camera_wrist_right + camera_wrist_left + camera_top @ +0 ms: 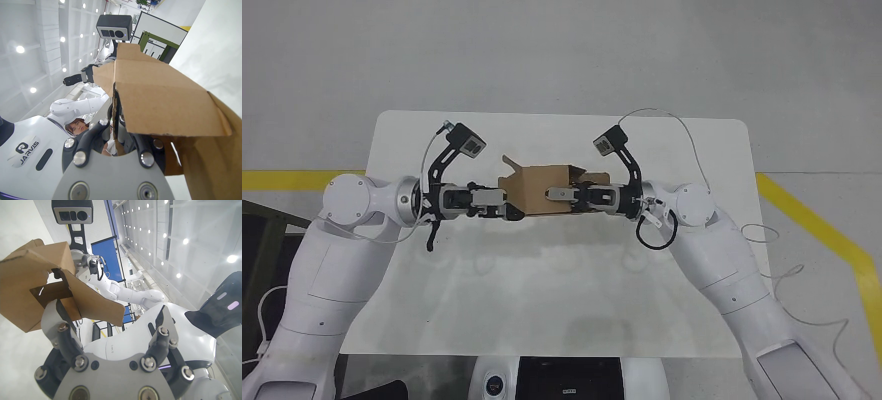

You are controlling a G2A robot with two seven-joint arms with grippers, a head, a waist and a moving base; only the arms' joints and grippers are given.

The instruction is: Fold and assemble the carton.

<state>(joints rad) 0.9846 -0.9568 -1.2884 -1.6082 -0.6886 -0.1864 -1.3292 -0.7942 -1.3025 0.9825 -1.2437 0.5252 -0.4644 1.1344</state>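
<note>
A brown cardboard carton [540, 186] is held above the white table [562, 290] between my two arms, partly formed with loose flaps. My right gripper [113, 121] is shut on one carton wall [160, 98], the cardboard edge pinched between its fingers; from above it sits at the carton's right end [564, 193]. My left gripper [110, 313] stands open at the carton's left end [504, 209]. One of its fingers [56, 311] touches the carton's body [20, 283], and a hanging flap [98, 302] lies between its jaws. The other finger [164, 317] is well apart.
The white table extends in front of the arms and behind the carton. Yellow floor tape [282, 180] runs past both table sides. A thin cable [692, 150] loops off the right arm.
</note>
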